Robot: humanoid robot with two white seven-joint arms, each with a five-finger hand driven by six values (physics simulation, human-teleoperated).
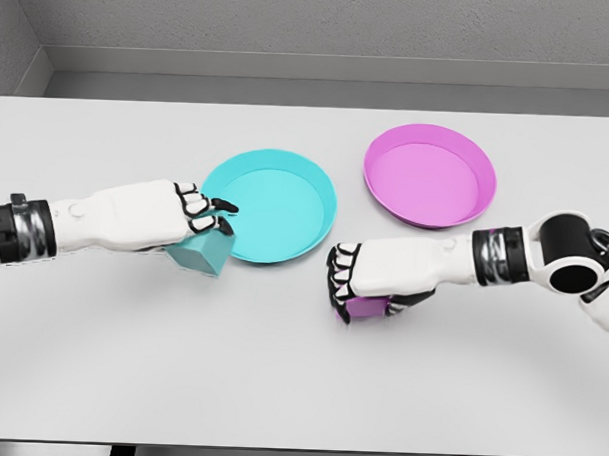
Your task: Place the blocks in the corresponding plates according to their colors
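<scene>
A cyan block (201, 254) is held tilted above the table just left of the cyan plate (286, 172). My left hand (200, 212) lies over the block's top, fingers curled around it and reaching the plate's rim. A pink block (365, 308) sits below and left of the pink plate (476, 179); only its lower part shows. My right hand (345, 281) covers it from above, fingers wrapped down over its left side. The cyan block appears clear of the table.
The white table (279, 387) ends at a dark front edge along the bottom. A grey wall rises behind the table's far edge. The two plates stand side by side at mid-table, a small gap between them.
</scene>
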